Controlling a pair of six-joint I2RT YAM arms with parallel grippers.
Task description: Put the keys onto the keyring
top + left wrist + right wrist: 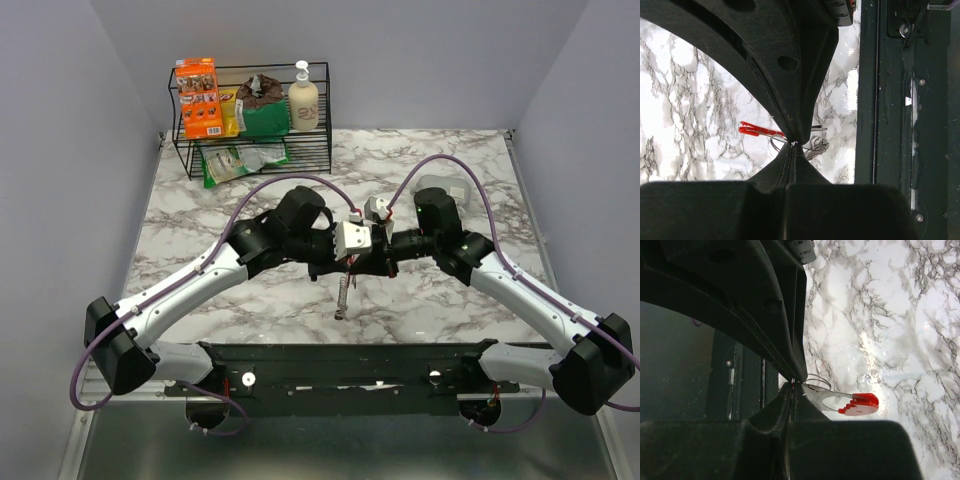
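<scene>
Both arms point(190, 285) are white with black joints point(300, 212) and purple cables point(455, 165).

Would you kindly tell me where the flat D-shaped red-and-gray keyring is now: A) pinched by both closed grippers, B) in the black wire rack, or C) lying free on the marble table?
A: each wrist view shows the keyring at the shut tips of the left gripper and right gripper.

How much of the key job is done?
Done: the keyring looks lifted off the marble table. In hand: the left gripper and right gripper are both shut, pinching it at its wire loop end. Left: I can't see any key on the loop, so threading looks not done.
</scene>
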